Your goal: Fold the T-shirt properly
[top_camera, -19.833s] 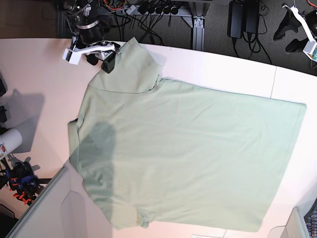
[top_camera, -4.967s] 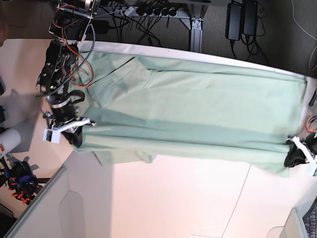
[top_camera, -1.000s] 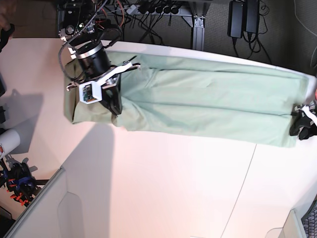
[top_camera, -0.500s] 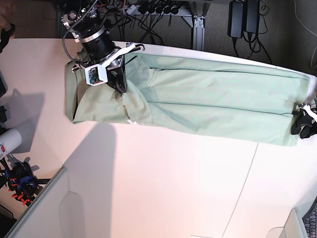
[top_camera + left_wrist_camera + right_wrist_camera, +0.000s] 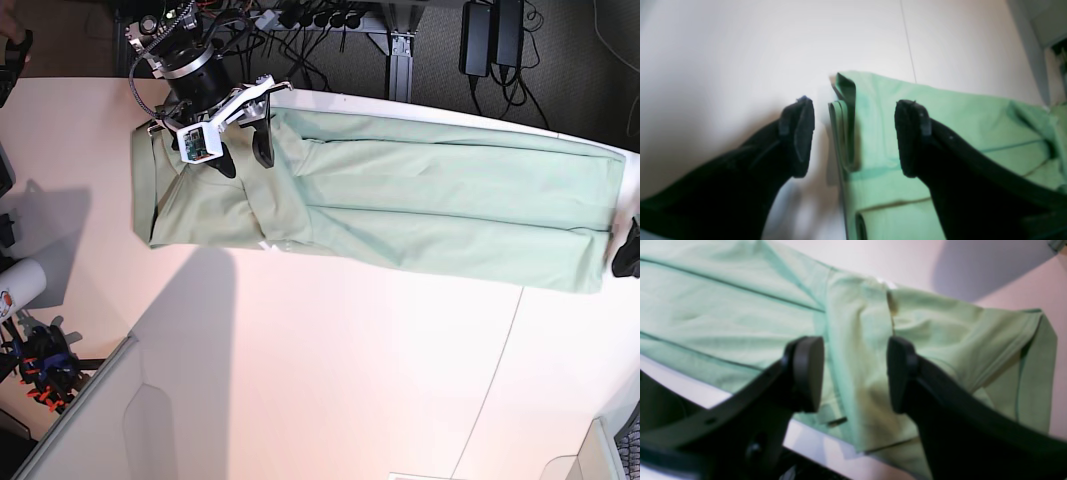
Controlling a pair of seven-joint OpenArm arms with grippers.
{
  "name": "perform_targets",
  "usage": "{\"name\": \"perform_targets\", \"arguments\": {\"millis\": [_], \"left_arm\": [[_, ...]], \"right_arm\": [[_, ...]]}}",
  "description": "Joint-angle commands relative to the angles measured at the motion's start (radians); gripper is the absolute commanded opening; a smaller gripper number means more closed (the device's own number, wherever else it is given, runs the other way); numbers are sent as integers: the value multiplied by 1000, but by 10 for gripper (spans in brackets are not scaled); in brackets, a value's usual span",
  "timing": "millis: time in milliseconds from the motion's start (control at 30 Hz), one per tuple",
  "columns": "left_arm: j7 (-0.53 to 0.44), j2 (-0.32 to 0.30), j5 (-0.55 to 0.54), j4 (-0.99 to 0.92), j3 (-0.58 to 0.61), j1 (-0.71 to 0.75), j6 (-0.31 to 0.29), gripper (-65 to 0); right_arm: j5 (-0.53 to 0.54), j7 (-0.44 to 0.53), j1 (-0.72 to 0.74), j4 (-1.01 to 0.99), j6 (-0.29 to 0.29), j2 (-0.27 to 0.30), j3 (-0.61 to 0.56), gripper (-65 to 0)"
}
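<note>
Since the frame of half a second ago, the jaws of the right gripper (image 5: 246, 160) have moved apart from each other, and the left gripper (image 5: 855, 136) has shifted a little outward, away from the end of the T-shirt (image 5: 430, 205). One T-shirt is visible, pale green, and it lies as one long, low band across the far half of the white worktop (image 5: 360, 350), with its fabric in several layers. Grippers are two in number, and each one has two dark fingers. At the right gripper, the jaws stand wide, with a clear gap between the two fingertips, and they hold nothing; they are above the gathered part of the T-shirt, but whether a tip still touches the cloth, I cannot tell. At the left gripper, the jaws are also wide open and nothing is gripped between them; in its wrist view, the folded end of the T-shirt shows through the gap, and in the base view the fingers are just beside this end. Between the two grippers, the T-shirt has long, nearly straight folds, while under the right one it is more wrinkled. One white roll (image 5: 22, 283) is at the side of the worktop, and two black boxes (image 5: 478, 40) hang behind the worktop.
</note>
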Motion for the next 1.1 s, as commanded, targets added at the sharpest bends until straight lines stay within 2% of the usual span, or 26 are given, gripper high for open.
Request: {"name": "perform_targets", "arguments": {"millis": [0,200,367,667,867,1067], "left_arm": [[-1,-23,-40,16,-20,2,-8,-240],[10,-8,-95,14,-36,84,-8,-240],[13,32,-103,-50,-90,89,-8,-240],[63,55,-192,-110,-112,146,-8,-240],[56,99,-195,-109,-112,153,-8,-240],[45,91,-160,-105,-112,88,-8,-240]], "right_arm": [[12,24,2,19,0,-3,5,-342],[12,23,2,19,0,-14,5,-342],[12,23,1,19,0,-17,5,-342],[12,21,2,19,0,-17,5,-342],[42,21,2,19,0,-23,5,-342],[45,24,11,19,0,-48,5,-342]]}}
